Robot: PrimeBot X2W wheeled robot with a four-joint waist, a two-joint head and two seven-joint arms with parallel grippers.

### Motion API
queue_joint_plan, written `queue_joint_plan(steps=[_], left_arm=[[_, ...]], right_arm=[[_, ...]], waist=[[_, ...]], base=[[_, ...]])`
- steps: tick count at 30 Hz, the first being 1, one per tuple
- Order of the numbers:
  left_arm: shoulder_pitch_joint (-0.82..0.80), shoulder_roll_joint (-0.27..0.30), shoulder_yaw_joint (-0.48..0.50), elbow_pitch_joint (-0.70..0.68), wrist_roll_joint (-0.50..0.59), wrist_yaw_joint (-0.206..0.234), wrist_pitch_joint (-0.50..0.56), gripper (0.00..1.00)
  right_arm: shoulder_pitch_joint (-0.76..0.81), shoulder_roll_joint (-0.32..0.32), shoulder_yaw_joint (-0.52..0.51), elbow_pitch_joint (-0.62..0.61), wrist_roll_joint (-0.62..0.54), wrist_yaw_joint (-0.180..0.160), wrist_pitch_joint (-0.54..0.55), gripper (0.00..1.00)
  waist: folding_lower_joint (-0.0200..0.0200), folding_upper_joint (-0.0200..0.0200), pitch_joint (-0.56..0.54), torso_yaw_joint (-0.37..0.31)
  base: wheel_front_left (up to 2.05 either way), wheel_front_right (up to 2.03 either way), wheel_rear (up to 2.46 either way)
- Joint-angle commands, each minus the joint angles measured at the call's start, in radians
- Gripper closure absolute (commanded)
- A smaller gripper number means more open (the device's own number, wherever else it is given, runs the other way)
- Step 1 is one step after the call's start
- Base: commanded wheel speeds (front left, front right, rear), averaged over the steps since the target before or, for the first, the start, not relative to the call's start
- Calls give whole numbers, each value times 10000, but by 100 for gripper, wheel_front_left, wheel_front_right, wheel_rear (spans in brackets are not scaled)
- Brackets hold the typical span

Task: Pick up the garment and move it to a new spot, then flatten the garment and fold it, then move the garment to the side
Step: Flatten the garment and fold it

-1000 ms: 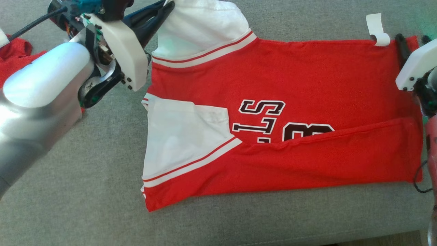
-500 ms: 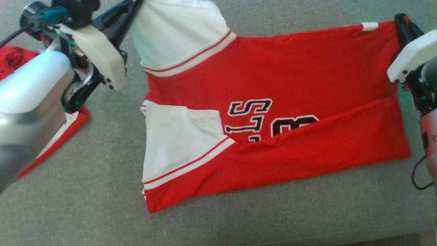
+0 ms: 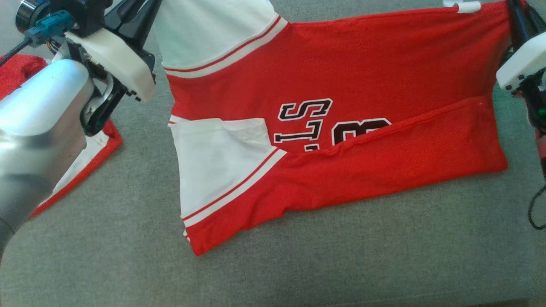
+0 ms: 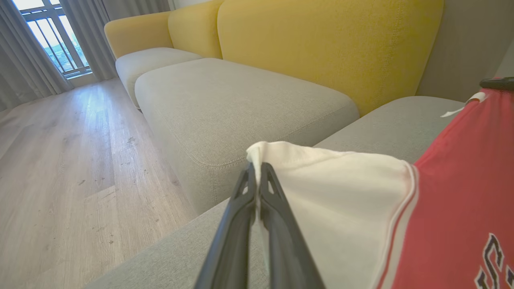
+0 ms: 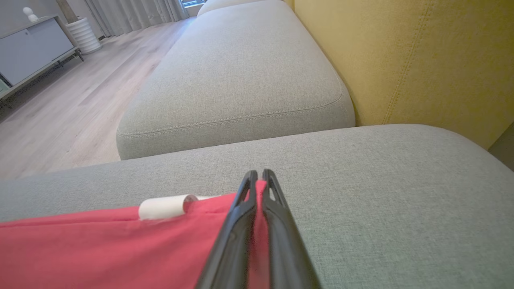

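The red cotton jersey has white sleeves edged in red-and-white stripes and near-black letters outlined in white. Its small curled tag is white. The woven sofa seat is flecked grey, the padded sofa backrest mustard yellow, and the plank floor a pale brown wood-grain.

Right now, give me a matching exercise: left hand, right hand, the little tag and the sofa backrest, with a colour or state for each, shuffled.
1 left hand
2 right hand
3 tag
4 sofa backrest

A yellow
B shut on the red edge of the jersey
C curled, white
D shut on the jersey's white sleeve

Pairs: 1-D, 2-B, 3-C, 4-A
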Motion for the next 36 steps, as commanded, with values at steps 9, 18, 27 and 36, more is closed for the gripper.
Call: queue_joint_plan(steps=[9, 18, 27, 36], left_arm=[[603, 1175, 77, -1472, -386, -321, 632, 100], [2291, 2825, -166, -4557, -1301, -368, 2616, 100], [3611, 3883, -242, -6914, -1300, -324, 4418, 100], [4266, 3874, -254, -7489, -1056, -332, 5149, 100]], right_arm=[[1218, -918, 839, -573, 1395, 73, 326, 100], [2569, -1734, 1423, -1079, 2739, 73, 1932, 100], [3415, -2267, 1574, -1397, 3375, 73, 3533, 100], [3709, -2535, 1397, -1779, 3370, 73, 4648, 100]], waist=[[-1, 0, -935, 160], [-1, 0, -1853, 184], [-1, 0, -2153, 193], [-1, 0, -1938, 207]], base=[[0, 0, 0], [0, 0, 0], [0, 0, 0], [0, 0, 0]])
